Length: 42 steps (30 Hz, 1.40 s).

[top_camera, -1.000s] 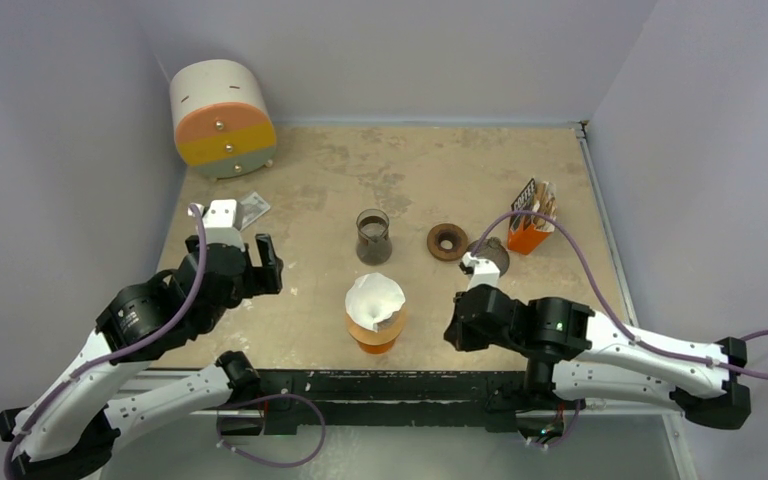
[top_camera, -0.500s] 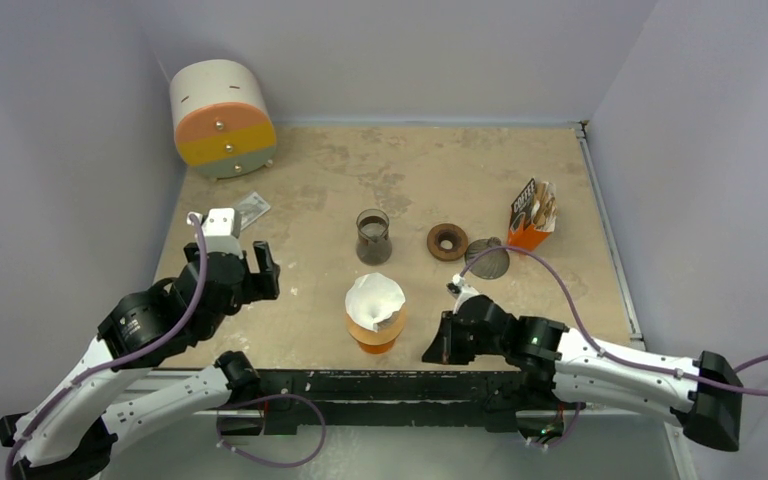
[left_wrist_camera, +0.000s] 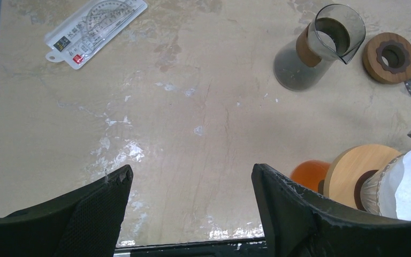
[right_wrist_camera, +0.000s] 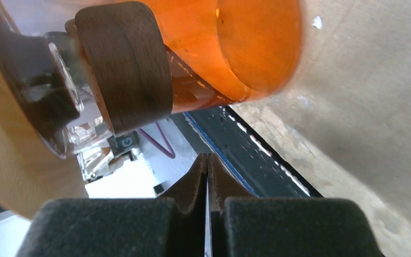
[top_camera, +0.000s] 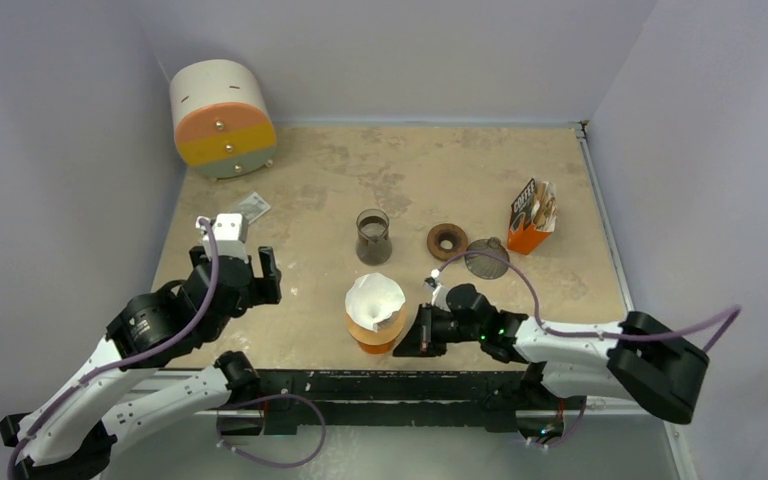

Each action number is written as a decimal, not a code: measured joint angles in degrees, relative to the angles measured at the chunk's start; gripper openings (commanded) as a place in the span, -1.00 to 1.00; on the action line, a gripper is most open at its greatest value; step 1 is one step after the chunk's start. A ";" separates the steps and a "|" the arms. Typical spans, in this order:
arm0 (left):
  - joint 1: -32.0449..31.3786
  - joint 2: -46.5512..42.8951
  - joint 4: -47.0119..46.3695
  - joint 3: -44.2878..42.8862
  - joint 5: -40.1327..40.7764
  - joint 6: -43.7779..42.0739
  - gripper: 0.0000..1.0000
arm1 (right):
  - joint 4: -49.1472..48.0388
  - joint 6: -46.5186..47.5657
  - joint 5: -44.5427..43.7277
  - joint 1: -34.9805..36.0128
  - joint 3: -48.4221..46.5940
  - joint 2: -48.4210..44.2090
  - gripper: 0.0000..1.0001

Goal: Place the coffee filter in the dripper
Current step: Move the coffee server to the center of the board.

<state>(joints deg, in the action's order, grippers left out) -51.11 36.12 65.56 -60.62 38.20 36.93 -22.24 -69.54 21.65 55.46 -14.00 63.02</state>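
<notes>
Since a second ago the right gripper (top_camera: 407,340), pinched shut on nothing, has swung leftward over the table (top_camera: 440,170) to just beside the orange dripper (top_camera: 373,335), where the white filter (top_camera: 375,297) sits as before, while the left gripper (top_camera: 235,266), spread wide and empty, has barely shifted.

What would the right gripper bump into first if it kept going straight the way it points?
Probably the orange carafe. The shut right gripper points at its side from very close. Depth is hard to judge, so it might instead slip past its near edge.
</notes>
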 measured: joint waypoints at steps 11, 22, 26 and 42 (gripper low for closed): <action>0.00 -2.80 -0.83 1.51 0.00 -0.66 0.61 | -20.17 -4.46 4.83 -0.02 -0.02 15.50 -1.00; 0.00 -4.42 -1.22 3.41 0.00 -0.70 0.61 | -33.14 -8.04 7.04 -0.02 -1.90 27.17 -1.00; 0.00 -4.87 -1.31 3.82 0.02 -0.70 0.61 | -37.97 -9.44 8.02 -0.02 -4.44 32.50 -1.00; 0.00 -6.84 -1.53 4.28 0.02 -0.70 0.61 | -49.20 -15.74 11.15 0.26 -16.55 48.04 -1.00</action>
<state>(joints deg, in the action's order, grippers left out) -51.11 29.28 64.03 -56.34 38.22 36.23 -71.44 -85.27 32.80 55.72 -30.55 111.07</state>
